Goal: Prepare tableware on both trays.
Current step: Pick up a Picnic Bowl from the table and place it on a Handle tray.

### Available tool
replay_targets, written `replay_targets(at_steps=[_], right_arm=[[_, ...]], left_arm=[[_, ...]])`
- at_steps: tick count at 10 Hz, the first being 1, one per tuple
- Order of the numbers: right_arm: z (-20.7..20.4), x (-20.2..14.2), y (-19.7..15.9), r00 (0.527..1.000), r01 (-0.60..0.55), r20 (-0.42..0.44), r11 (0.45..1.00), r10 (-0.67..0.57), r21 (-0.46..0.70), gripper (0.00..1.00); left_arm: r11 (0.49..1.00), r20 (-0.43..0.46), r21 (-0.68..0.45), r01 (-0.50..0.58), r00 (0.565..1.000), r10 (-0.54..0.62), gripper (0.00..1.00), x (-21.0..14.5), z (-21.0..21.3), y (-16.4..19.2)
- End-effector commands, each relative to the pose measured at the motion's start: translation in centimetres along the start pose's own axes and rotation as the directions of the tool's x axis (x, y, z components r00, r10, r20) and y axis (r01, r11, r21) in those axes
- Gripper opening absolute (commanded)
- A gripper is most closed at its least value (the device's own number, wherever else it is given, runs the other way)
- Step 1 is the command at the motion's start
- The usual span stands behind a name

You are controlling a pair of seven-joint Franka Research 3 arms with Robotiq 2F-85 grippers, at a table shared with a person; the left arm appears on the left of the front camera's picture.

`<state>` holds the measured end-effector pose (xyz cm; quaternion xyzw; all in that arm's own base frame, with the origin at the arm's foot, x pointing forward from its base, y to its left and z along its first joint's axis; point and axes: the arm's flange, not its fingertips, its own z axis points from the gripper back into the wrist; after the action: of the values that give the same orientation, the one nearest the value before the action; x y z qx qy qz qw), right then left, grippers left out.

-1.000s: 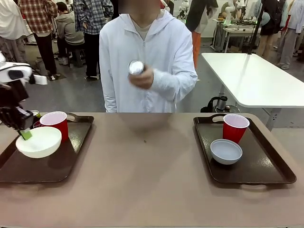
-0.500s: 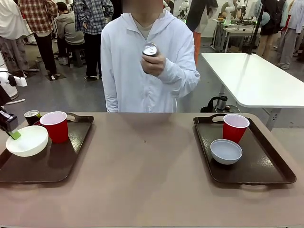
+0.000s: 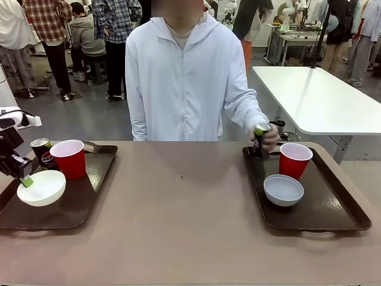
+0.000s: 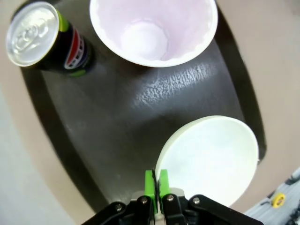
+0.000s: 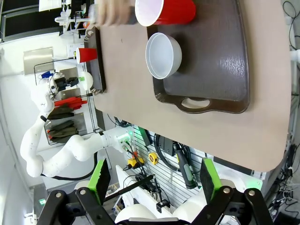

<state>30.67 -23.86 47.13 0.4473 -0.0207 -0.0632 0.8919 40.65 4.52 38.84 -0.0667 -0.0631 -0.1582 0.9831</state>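
Left pincer [image 4: 156, 180] pinches round cream bowl's [image 4: 211, 157] rim.

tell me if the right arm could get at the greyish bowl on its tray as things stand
Probably yes: the greyish bowl sits open on the right tray, the person's hand is farther back, and the right gripper is open.

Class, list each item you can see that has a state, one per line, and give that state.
left hand: shut on cream bowl's rim
right hand: open, holding nothing
cream bowl: upright, just above left tray
red cups: upright
left soda can: upright
greyish bowl: upright, on right tray
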Motion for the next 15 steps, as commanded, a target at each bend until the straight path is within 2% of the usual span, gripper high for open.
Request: replay_targets(at_steps=[1,2,3,4,5,7,8,15], right_arm=[[0.0,0.1,0.1,1.0,-0.001,-0.001,1.0,0.001,-0.001,1.0],[0.0,0.1,0.1,1.0,-0.001,-0.001,1.0,0.001,-0.001,1.0],[0.0,0.1,0.1,1.0,-0.001,-0.001,1.0,0.001,-0.001,1.0],[0.0,0.1,0.1,1.0,-0.001,-0.001,1.0,0.001,-0.001,1.0],[0.0,0.1,0.1,1.0,-0.001,-0.001,1.0,0.001,-0.001,1.0],[0.0,0.1,0.1,1.0,-0.001,-0.001,1.0,0.001,-0.001,1.0],[0.0,0.1,0.1,1.0,-0.001,-0.001,1.0,0.001,-0.001,1.0],[0.0,0.1,0.1,1.0,-0.001,-0.001,1.0,0.001,-0.001,1.0]], left_arm=[[1.0,0.021,-0.021,0.017,1.0,-0.017,0.01,-0.2,-1.1,0.3],[1.0,0.02,-0.012,0.017,1.0,-0.017,0.37,-0.3,-1.2,0.3],[1.0,0.015,-0.009,0.014,1.0,-0.014,0.15,-0.2,-1.5,0.3],[1.0,0.004,-0.007,0.012,1.0,-0.012,0.47,-0.3,-1.9,0.3],[1.0,-0.008,-0.004,0.007,1.0,-0.007,0.21,-0.2,-2.5,0.3],[1.0,-0.031,0.008,0.001,1.0,-0.001,0.21,-0.1,-3.5,0.4],[1.0,-0.038,0.01,0.001,0.999,-0.001,0.28,-0.1,-3.7,0.4],[0.999,-0.042,0.05,0.02,0.999,-0.018,1.0,-0.9,0.1,-1.1]])
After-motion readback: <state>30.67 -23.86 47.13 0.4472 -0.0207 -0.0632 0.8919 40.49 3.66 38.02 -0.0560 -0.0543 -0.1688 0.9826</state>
